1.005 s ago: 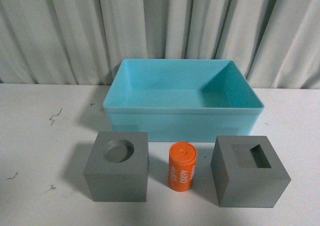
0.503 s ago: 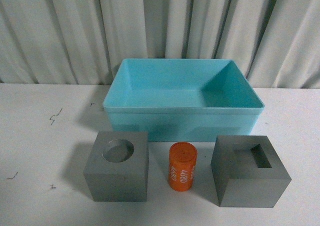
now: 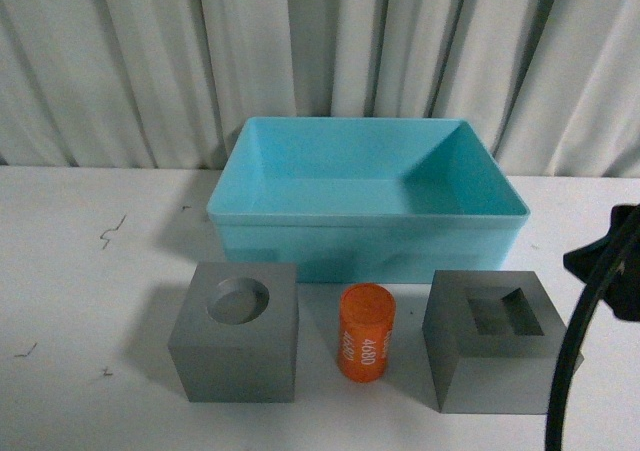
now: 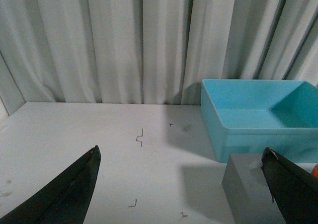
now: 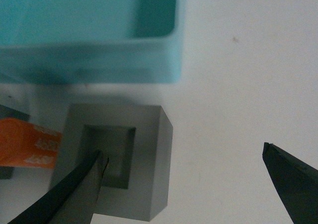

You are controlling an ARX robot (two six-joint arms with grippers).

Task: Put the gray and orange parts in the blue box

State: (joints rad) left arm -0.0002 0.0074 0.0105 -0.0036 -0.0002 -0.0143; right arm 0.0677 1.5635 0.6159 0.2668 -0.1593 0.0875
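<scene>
The blue box stands at the table's middle back. In front of it stand a gray cube with a round recess, an upright orange cylinder with white numerals, and a gray cube with a rectangular recess. My right arm enters at the right edge. In the right wrist view my right gripper is open above the rectangular-recess cube, one finger over the recess; the cylinder and box show too. My left gripper is open, with the round-recess cube and box beyond it.
A pleated pale curtain hangs behind the white table. Small dark scuff marks dot the table's left part.
My right arm has come into the front view at the right edge, beside the rectangular-recess cube. The cubes, cylinder and box have not moved.
</scene>
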